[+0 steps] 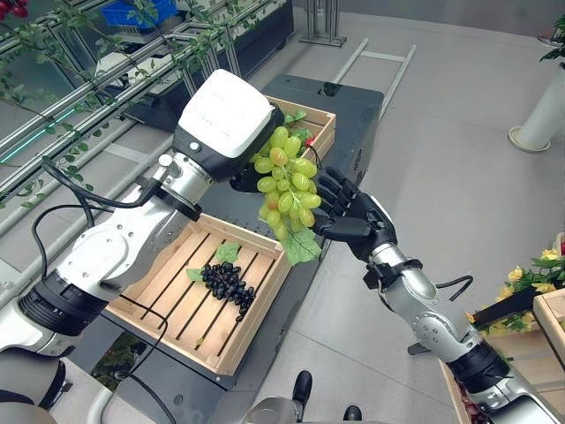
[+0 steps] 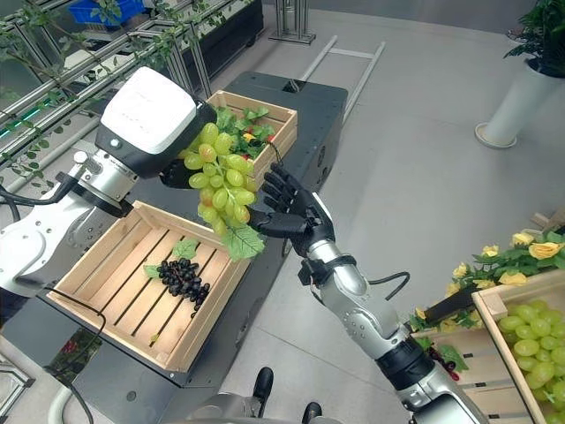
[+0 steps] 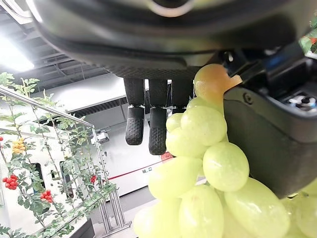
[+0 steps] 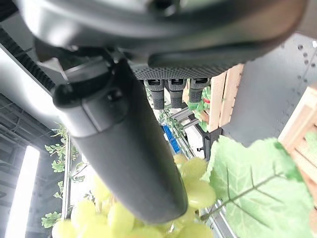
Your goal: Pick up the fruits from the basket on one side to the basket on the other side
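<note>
Green grape bunch (image 1: 288,187), one, is hanging lengthwise downward, left hand (image 1: 249,180) pinching its stem, right hand (image 1: 346,212) spread beside; several wooden slatted crates (image 1: 173,291).

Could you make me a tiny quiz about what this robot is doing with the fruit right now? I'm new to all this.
1. True or false: the green grapes hang in the air between the two hands.
2. Which fruit lies in the near wooden crate? A) dark grapes B) bananas C) oranges
3. Fill in: the leaf at the bottom of the green bunch is ____ in colour.

Key
1. True: the left hand grips the bunch at its top, and the right hand is spread open beside it.
2. A: the dark grapes lie on the crate's slats.
3. Green.
</note>
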{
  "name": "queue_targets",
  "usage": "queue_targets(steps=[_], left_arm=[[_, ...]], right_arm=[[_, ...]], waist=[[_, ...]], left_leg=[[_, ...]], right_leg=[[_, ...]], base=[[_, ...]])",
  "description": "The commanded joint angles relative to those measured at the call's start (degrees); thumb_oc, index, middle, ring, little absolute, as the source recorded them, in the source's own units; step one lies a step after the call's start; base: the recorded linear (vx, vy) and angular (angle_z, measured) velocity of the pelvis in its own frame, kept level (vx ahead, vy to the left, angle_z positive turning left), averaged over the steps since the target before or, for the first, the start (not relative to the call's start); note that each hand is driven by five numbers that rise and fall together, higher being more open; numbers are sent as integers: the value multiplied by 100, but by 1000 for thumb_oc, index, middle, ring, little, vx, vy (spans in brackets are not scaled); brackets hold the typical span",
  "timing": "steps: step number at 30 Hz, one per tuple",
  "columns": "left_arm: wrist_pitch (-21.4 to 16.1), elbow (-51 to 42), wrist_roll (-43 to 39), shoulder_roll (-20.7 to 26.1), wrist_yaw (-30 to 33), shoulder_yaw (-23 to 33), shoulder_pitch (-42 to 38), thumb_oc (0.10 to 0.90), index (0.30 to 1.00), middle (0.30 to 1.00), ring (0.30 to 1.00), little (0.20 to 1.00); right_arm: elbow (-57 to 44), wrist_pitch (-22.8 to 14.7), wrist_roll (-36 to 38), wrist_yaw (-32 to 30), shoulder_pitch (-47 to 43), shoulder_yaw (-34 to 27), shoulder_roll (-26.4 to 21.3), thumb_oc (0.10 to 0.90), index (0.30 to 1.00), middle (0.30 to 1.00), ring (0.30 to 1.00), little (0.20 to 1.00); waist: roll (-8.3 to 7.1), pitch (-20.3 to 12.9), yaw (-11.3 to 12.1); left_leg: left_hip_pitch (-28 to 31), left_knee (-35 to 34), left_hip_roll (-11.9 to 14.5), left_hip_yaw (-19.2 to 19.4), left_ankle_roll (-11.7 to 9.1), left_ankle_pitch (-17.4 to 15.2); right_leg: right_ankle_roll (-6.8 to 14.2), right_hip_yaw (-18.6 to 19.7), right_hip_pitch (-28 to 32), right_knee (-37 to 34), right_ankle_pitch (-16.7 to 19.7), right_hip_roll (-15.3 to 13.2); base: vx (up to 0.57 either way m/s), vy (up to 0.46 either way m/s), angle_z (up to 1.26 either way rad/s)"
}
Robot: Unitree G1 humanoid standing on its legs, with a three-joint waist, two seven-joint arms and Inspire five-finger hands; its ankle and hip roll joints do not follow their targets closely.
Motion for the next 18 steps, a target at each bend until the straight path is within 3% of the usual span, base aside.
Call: queue_targets(steps=[1, 9, 18], left_arm=[[274, 285, -152, 302, 667, 1118, -48, 400, 300, 300, 300, 300], [263, 257, -103, 351, 647, 1431, 201, 400, 300, 300, 300, 300], [228, 339, -144, 279, 720, 1526, 278, 400, 300, 300, 300, 300]], right_arm=[[-633, -383, -333, 385, 5, -607, -91, 800, 900, 900, 900, 900], [-613, -280, -621, 638, 203, -1019, -441, 800, 900, 900, 900, 900], [-718, -170, -263, 1086, 217, -1060, -535, 800, 900, 900, 900, 900]], waist=[[-298, -818, -79], [-332, -813, -156], [-353, -801, -204]], left_leg=[[440, 5, -60, 553, -83, -907], [463, 5, -47, 586, -83, -933], [460, 5, -36, 589, -77, -938]], right_leg=[[290, 170, -348, 132, 132, -229], [302, 228, -351, 131, 130, -210], [293, 276, -366, 137, 123, -193]], base=[[0, 0, 0], [0, 0, 0], [0, 0, 0]])
